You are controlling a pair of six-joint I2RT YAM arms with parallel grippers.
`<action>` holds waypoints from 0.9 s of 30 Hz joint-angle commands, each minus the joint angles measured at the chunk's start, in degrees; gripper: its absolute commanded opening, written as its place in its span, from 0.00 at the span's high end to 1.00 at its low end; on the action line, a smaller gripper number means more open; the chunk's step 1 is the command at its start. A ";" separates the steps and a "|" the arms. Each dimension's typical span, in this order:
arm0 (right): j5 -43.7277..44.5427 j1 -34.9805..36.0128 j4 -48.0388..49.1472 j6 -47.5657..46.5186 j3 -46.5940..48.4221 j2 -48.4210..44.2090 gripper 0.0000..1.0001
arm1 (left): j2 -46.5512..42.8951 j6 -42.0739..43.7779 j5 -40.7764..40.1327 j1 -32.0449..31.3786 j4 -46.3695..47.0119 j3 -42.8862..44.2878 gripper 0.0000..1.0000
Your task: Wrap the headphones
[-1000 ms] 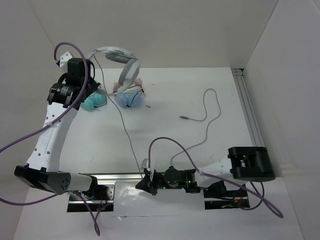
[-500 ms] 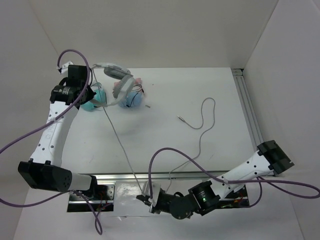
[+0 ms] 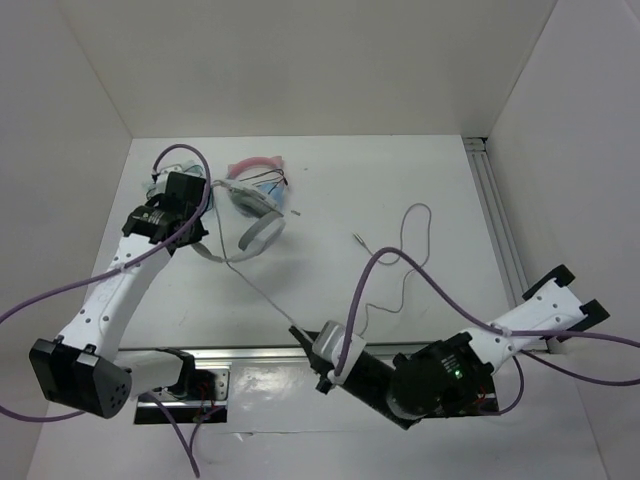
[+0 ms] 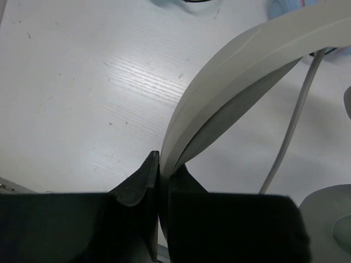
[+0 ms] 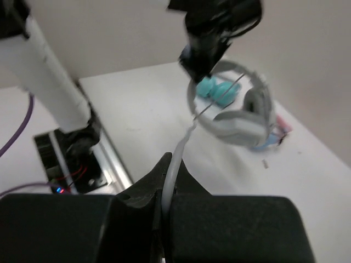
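Note:
The light-grey headphones hang just above the table at the back left. My left gripper is shut on their wide headband, and the band runs out from between its jaws. One padded ear cup shows low at the right. The thin grey cable runs in a straight line from the headphones to my right gripper, which is shut on it. Past that grip the cable loops over the table, and its plug end lies loose. The right wrist view shows the headphones ahead.
A pink-banded blue pair lies behind the headphones. A teal pair sits by the left gripper. An aluminium rail runs along the right side. The metal base plate lines the near edge. White walls enclose the table.
The left gripper has carried the headphones down and toward the middle. The right arm has swung round, its gripper still shut on the cable. The cable's loose loop shifted.

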 commanded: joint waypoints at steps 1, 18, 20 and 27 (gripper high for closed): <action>3.26 -3.31 3.66 -11.51 7.75 1.73 1.00 | 0.65 1.58 -0.52 -3.49 6.88 0.59 1.00; -41.91 -60.60 -10.05 -1.94 26.30 16.57 1.00 | -7.84 13.62 3.26 -22.57 10.58 -2.92 1.00; -44.98 -63.34 -10.05 -1.94 26.83 17.72 1.00 | -9.88 14.24 5.19 -25.46 10.58 -3.44 1.00; -56.15 -77.23 -9.17 0.51 25.34 19.31 1.00 | -19.55 13.71 3.79 -31.71 5.93 -2.84 1.00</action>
